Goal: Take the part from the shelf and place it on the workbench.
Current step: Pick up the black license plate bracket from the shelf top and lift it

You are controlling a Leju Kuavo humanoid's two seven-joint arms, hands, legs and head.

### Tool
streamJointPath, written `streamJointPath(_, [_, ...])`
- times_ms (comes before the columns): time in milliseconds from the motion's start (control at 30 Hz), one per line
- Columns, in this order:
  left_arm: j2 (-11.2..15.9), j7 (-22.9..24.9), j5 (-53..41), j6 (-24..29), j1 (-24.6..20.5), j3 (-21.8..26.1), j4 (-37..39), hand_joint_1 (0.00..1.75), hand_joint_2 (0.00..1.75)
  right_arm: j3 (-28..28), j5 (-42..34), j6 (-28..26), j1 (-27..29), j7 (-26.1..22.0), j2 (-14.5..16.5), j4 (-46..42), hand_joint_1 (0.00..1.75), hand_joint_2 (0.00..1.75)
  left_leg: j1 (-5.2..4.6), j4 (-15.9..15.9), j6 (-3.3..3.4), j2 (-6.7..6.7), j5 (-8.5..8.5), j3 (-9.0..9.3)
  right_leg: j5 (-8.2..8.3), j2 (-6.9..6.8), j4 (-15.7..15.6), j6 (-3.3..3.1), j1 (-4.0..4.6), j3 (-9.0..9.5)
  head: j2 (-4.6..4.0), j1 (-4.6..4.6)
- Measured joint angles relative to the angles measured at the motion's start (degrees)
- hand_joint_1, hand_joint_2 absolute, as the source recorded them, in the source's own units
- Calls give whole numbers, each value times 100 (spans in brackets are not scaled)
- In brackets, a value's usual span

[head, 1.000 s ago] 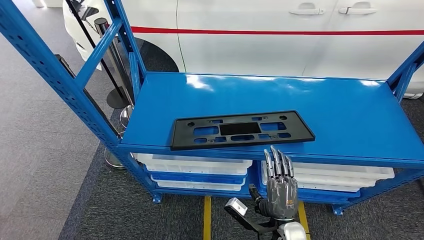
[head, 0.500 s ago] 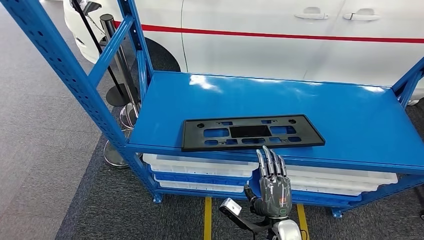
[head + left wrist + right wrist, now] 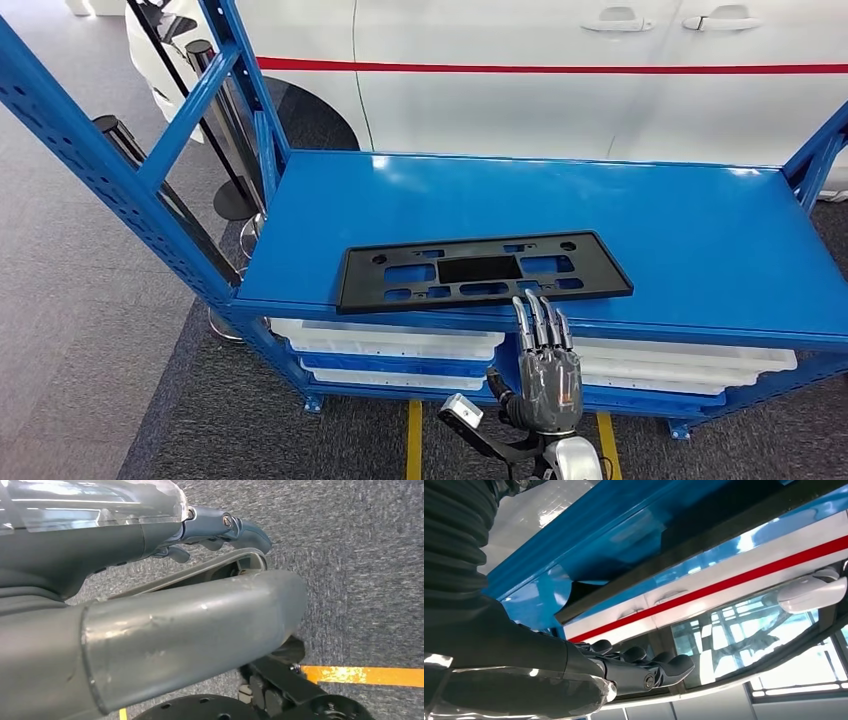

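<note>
The part (image 3: 480,270) is a flat black plate frame with several cut-outs, lying near the front edge of the blue shelf (image 3: 660,215). My right hand (image 3: 545,370) is raised just in front of and below that edge, fingers straight and apart, holding nothing; its fingertips reach up to the part's front rim. In the right wrist view the right hand (image 3: 624,672) stretches under the shelf edge, and the part's dark edge (image 3: 704,550) runs across above it. My left hand (image 3: 175,625) hangs over grey carpet, its fingers (image 3: 235,527) extended and empty.
White bins (image 3: 390,340) sit on the lower level under the shelf. Blue uprights (image 3: 110,170) frame the rack's left side. A white car with a red stripe (image 3: 560,66) stands right behind. A stanchion post (image 3: 215,110) is at the left, and yellow floor lines (image 3: 414,440) run below.
The whole picture swung right, then back left, so the camera moved. My right hand stays raised in front of the shelf edge with straight fingers, still at about the same height in view.
</note>
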Motion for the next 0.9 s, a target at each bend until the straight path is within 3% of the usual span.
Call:
streamJointPath(33, [2,-1,0,0,0,0,0,0,0,2,0,0,-1,0,0,1,0,175,-6,-432,32,1,240,181,-20,4,-1,13,1,32,-1,0])
streamJointPath(100, [9,-1,0,0,-9,-1,0,0,0,9,0,-1,-5,0,0,3,0,175,-36,-1123,98,1,511,486,-56,8,5,58,20,66,-1,1])
streamJointPath(167, [17,-2,0,0,-15,-1,0,0,0,16,1,-2,-8,0,-1,7,0,175,-65,-1292,139,-2,517,560,-63,10,-2,117,29,66,-1,1])
streamJointPath(267, [20,-2,0,0,-3,0,0,0,0,23,2,-5,-14,0,-7,8,0,175,-26,-1387,229,3,558,608,-153,12,85,205,32,51,-1,3])
streamJointPath(300, [20,-2,0,0,-4,0,0,0,0,25,2,-8,-18,0,-12,8,0,175,-7,-1422,264,7,572,628,-278,13,282,228,32,-34,-1,4])
streamJointPath(367, [20,-3,0,0,-9,0,0,0,0,24,-1,-12,-22,1,-19,14,0,175,-5,-1436,309,14,571,640,-627,12,993,257,15,-394,-1,4])
streamJointPath(400, [20,-3,0,0,-11,0,0,0,0,23,-3,-13,-22,1,-22,21,0,175,-9,-1433,315,14,564,642,-748,12,1353,270,7,-595,-1,3])
streamJointPath(433, [19,-3,0,0,-12,0,0,0,0,22,-4,-13,-22,2,-23,29,0,175,-11,-1429,318,13,555,647,-769,11,1570,280,-1,-732,-1,3])
streamJointPath(467, [19,-2,0,0,-11,0,0,0,0,21,-4,-13,-22,2,-23,35,0,175,-13,-1423,314,10,541,659,-666,11,1562,285,-9,-760,-2,3])
streamJointPath(500, [19,-1,0,0,-11,0,0,0,0,21,-4,-13,-22,2,-24,39,0,175,-13,-1415,306,5,523,678,-463,9,1328,282,-17,-672,-1,3])
streamJointPath(533, [18,-1,0,0,-9,0,0,0,0,21,-4,-13,-23,2,-24,41,0,175,-12,-1404,292,0,500,702,-217,8,929,270,-23,-497,-1,4])
streamJointPath(600, [16,-1,0,0,-10,0,0,0,0,22,-4,-14,-28,2,-24,42,0,175,-31,-1370,235,-8,450,725,59,9,243,230,-4,-186,-1,4])
streamJointPath(633, [15,-1,0,0,-11,0,0,0,0,23,-4,-14,-30,2,-23,42,0,175,-39,-1358,201,-10,432,726,89,13,84,208,8,-119,-1,3])
streamJointPath(767, [17,-1,0,0,-20,0,0,0,0,28,-4,-15,-36,1,-19,41,0,175,-18,-1296,68,-2,350,722,82,26,-4,83,7,-79,-1,2])
streamJointPath(833, [17,-2,0,0,-22,-1,0,0,0,35,-4,-15,-40,1,-17,42,0,175,-4,-835,9,2,75,518,87,6,-44,18,-14,-46,-1,1])
streamJointPath(900, [16,-1,0,0,-16,-2,0,0,0,37,-4,-15,-41,0,-17,43,0,175,4,-37,-31,3,-274,122,72,-6,-42,-11,-5,-41,-1,1])
